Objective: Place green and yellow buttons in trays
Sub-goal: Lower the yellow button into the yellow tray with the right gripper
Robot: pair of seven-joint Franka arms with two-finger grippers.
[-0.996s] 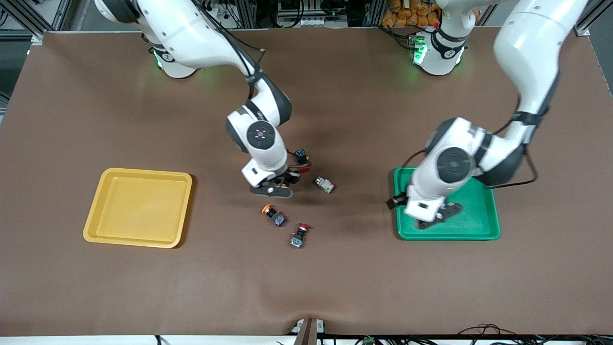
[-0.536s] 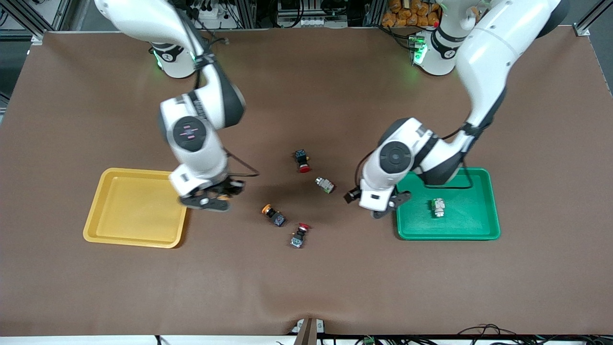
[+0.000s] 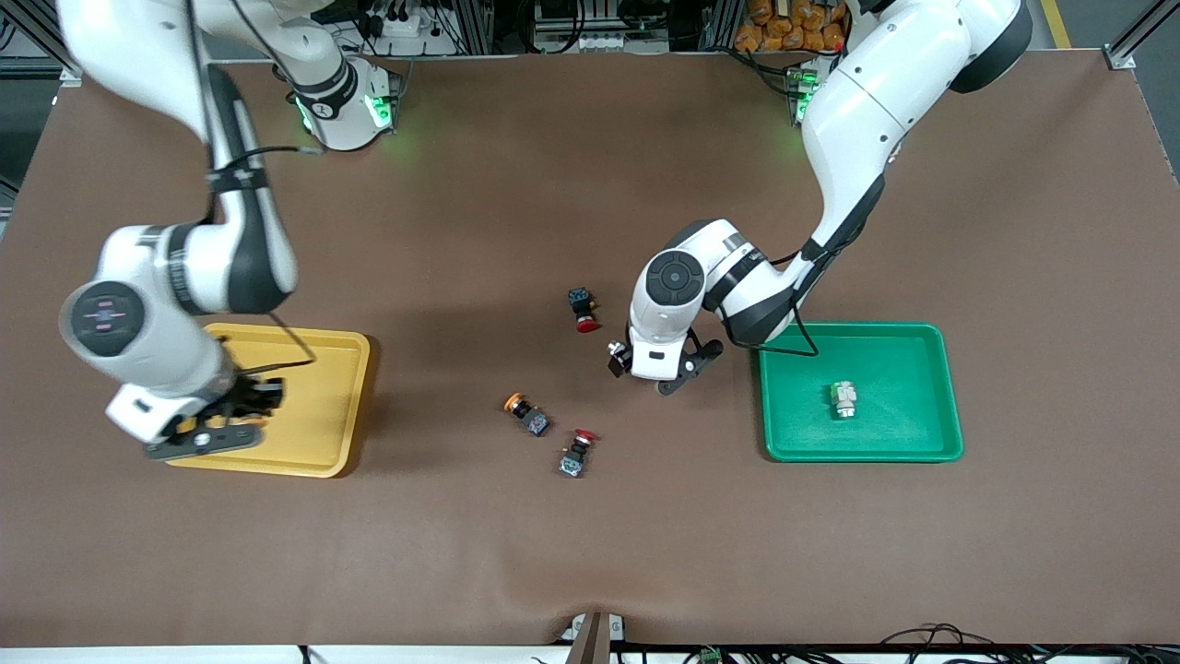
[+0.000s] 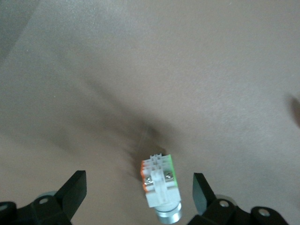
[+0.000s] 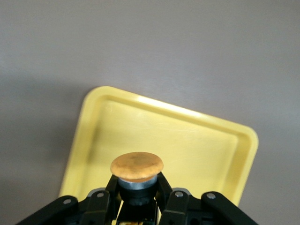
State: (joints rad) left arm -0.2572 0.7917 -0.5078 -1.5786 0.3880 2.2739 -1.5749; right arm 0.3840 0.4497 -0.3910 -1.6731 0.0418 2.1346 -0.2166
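Hovering low over the middle of the frame, the left hand (image 3: 659,369) is spread open above a green button (image 4: 159,187) that lies on its side on the worktop (image 3: 590,553), and that pairing is what the next move looks to hang on. In the left wrist view the button sits between the two fingers (image 4: 75,190), touching neither and somewhat closer to one than the other. Its long axis runs roughly crosswise to the line joining them, cap end toward the wrist and terminal block away from it. I'd judge a straight drop and squeeze would catch it across its narrow sides, with a small sideways nudge to centre it first. The green tray (image 3: 862,455) is just beside this hand toward the left arm's end, in the lower-middle band of the frame, with the other green button (image 3: 842,399) already in it. The right hand (image 3: 198,433) is clenched on a yellow button (image 5: 137,168), cap up, over the near corner of the yellow tray (image 3: 277,329). The other yellow button (image 3: 525,412) lies lower in the frame between the trays, nearer the left hand, with two red buttons (image 3: 583,309) close by.
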